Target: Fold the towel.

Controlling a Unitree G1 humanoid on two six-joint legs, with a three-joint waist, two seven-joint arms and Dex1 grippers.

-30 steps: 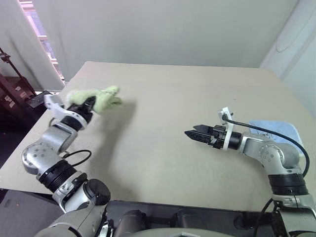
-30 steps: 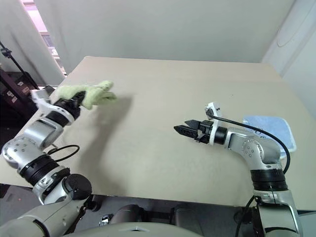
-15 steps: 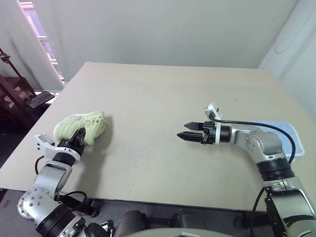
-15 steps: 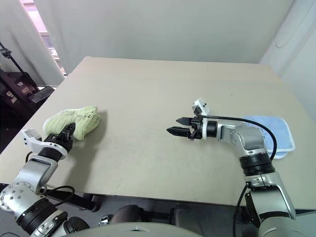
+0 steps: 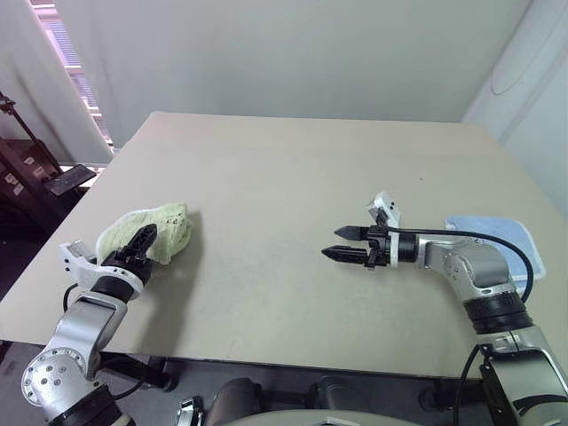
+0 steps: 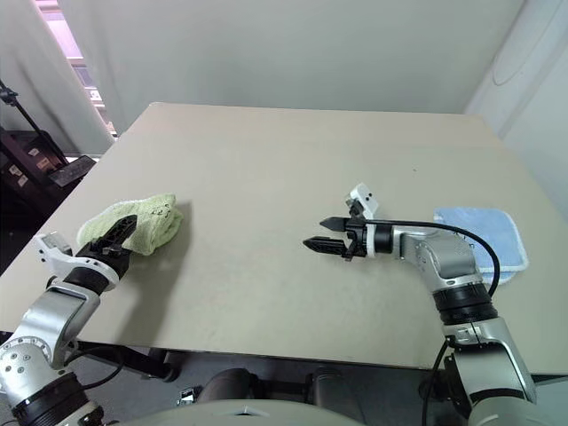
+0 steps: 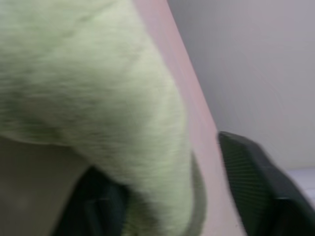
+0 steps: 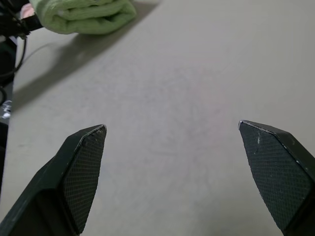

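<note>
Near the counter's (image 5: 293, 169) left edge, the bunched towel (image 5: 164, 229) is touched by the parted left tool (image 5: 140, 244); bare counter is left toward the wide-open right tool (image 5: 339, 243).

Lying bunched near the left edge of the beige rectangular table (image 5: 293, 177): the light green terry towel (image 5: 160, 232). Sitting far right: a light blue cloth (image 5: 493, 238).
</note>
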